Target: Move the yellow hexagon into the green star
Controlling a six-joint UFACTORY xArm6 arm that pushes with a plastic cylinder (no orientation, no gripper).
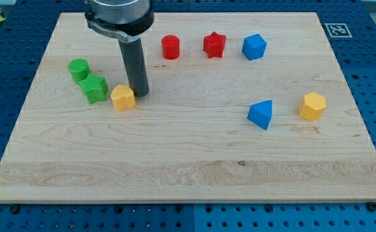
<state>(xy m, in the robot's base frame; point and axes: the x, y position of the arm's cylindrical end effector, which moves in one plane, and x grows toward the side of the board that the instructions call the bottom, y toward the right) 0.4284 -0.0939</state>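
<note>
A green star (94, 88) sits at the board's left, with a green cylinder (78, 67) touching it at its upper left. A small yellow block (122, 98), whose exact shape I cannot make out, lies just right of the star with a narrow gap between them. My tip (140, 95) stands on the board right against this yellow block's upper right side. A yellow hexagon (312, 106) lies far off at the view's right, nowhere near the tip.
A red cylinder (170, 47), a red star (214, 44) and a blue hexagon-like block (253, 47) form a row near the view's top. A blue triangle (261, 114) lies left of the yellow hexagon. The wooden board (188, 167) rests on a blue pegboard.
</note>
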